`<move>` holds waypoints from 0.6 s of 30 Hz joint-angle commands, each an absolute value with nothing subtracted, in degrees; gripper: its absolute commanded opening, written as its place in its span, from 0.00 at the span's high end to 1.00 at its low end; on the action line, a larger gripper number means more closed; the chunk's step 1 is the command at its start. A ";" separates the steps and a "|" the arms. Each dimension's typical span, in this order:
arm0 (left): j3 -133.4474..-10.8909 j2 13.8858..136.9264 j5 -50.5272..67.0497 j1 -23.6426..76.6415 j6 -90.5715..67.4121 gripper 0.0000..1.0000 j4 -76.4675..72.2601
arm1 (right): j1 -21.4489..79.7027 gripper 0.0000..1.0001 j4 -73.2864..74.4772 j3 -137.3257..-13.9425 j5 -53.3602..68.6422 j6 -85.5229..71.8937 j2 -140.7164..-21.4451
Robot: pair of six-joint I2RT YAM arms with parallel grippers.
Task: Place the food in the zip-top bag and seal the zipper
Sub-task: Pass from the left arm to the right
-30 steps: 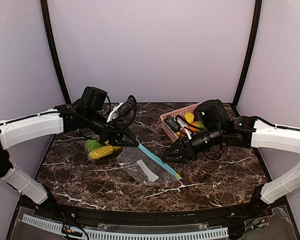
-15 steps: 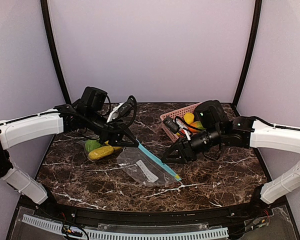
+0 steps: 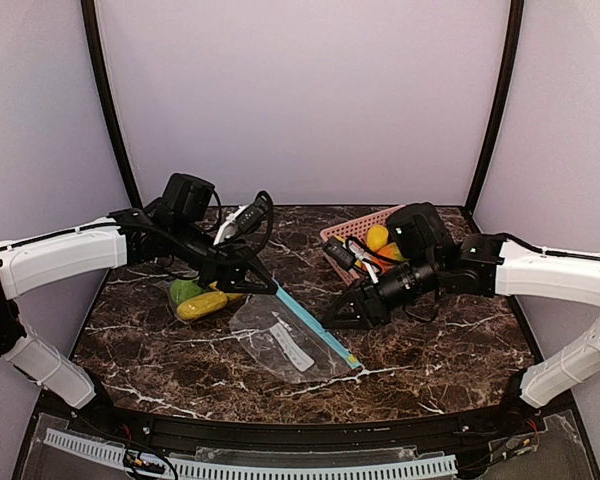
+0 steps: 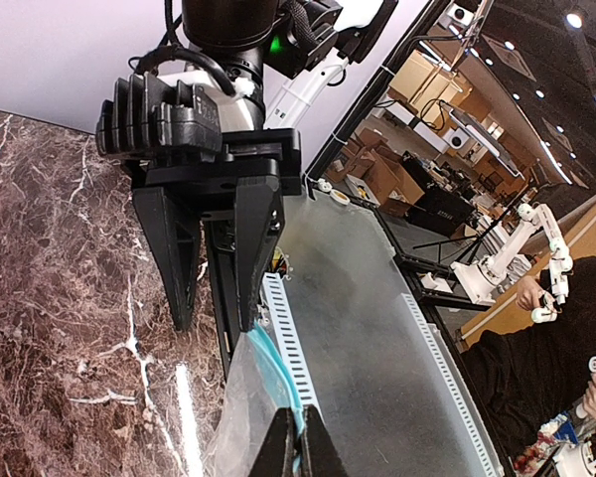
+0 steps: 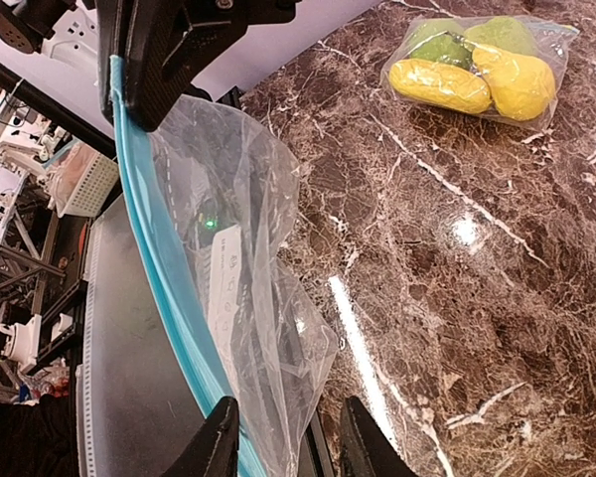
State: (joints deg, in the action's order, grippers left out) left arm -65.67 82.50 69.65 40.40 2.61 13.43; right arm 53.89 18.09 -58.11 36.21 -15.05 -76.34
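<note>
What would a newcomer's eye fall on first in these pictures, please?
Probably the clear bag held mid-table by its blue zipper: the left gripper pinches one end, while the right gripper straddles the strip, jaws apart. Next, a second bag of yellow and green food lies to its left, and a pink basket sits at the back right.

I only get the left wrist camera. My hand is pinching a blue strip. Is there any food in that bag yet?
Observer: No. In the right wrist view the zip-top bag is see-through, and only a white label shows in it.
Operator: So where's the food?
Observer: Some yellow and green food lies on the table, inside another clear bag.
Operator: Is there more anywhere?
Observer: Yes. In the top view, a pink basket just beyond the right arm holds yellow and orange pieces.
</note>
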 commanded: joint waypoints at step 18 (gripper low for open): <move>-67.76 82.94 70.31 40.69 4.00 0.99 14.85 | 55.45 0.62 16.32 -57.66 38.73 -14.74 -75.90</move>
